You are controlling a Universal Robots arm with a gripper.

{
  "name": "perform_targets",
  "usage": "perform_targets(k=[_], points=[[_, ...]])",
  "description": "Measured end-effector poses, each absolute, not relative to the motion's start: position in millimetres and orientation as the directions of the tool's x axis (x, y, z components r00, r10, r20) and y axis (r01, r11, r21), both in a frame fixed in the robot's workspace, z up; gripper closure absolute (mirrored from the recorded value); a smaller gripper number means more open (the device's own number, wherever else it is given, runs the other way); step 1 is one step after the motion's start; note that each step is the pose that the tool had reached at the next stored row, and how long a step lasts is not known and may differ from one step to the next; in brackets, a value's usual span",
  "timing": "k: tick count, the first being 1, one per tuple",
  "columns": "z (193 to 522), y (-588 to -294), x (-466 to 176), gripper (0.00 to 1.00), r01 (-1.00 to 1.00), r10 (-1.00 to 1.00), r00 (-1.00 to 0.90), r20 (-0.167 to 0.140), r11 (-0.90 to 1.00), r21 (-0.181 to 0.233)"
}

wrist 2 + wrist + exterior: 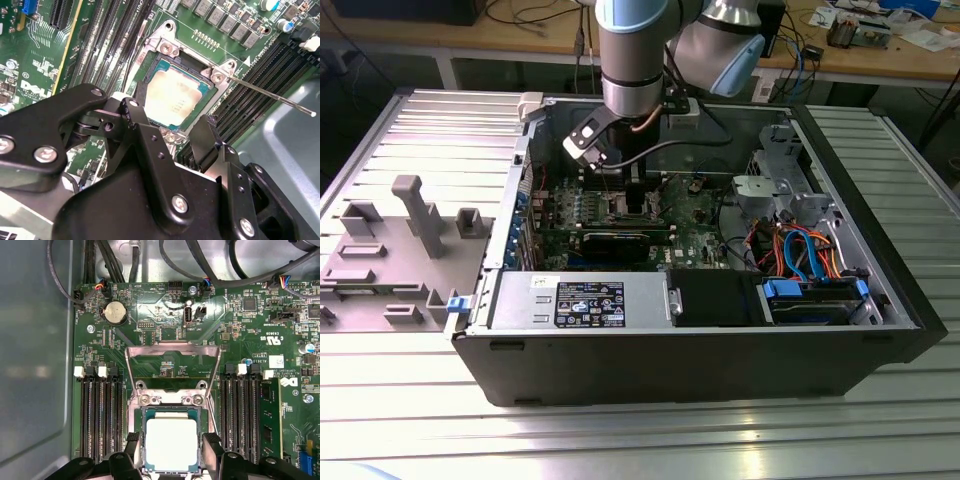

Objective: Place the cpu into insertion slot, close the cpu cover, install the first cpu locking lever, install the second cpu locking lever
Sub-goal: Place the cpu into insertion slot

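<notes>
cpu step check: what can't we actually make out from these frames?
- First wrist view: the near edge of the cpu is in view just above the picture edge between the open gripper fingers, but full seating cannot be told.
- Second wrist view: the gripper body covers the socket's near side. One lever rod shows; the other lever's position cannot be told.
- Exterior view: the arm stands in front of the socket, which is too small to judge.
</notes>
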State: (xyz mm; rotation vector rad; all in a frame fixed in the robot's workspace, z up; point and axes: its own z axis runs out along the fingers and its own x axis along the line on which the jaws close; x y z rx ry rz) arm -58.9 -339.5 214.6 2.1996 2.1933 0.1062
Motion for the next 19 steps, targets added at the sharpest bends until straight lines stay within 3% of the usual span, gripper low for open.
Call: perform_targets(k=[9, 11, 19], points=[[214, -340, -59, 0.39, 0.997, 1.000, 0.002, 0.025, -0.004, 0.072], [213, -340, -59, 0.31, 0.997, 1.000, 0.002, 0.025, -0.004, 0.072], [204, -338, -59, 0.31, 0.998, 1.000, 0.002, 0.030, -0.004, 0.070]])
